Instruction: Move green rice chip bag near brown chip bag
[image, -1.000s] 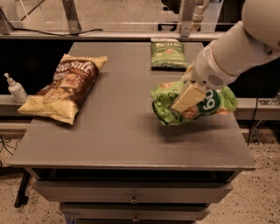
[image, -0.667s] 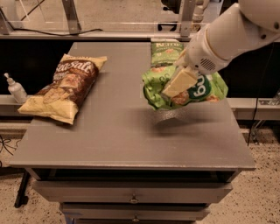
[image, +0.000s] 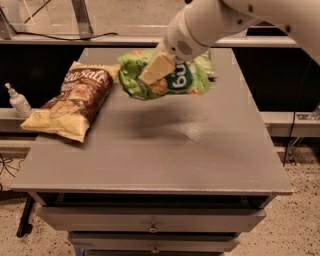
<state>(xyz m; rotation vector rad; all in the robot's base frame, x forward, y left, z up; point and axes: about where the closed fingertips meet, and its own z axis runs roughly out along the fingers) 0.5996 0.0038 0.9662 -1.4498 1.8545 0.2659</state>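
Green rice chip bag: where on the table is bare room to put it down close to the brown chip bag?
The end effector holds the green rice chip bag in the air above the back middle of the table. Bare: the middle strip beside the brown chip bag, and the front right. Crowded: the back, by the smaller green bag.
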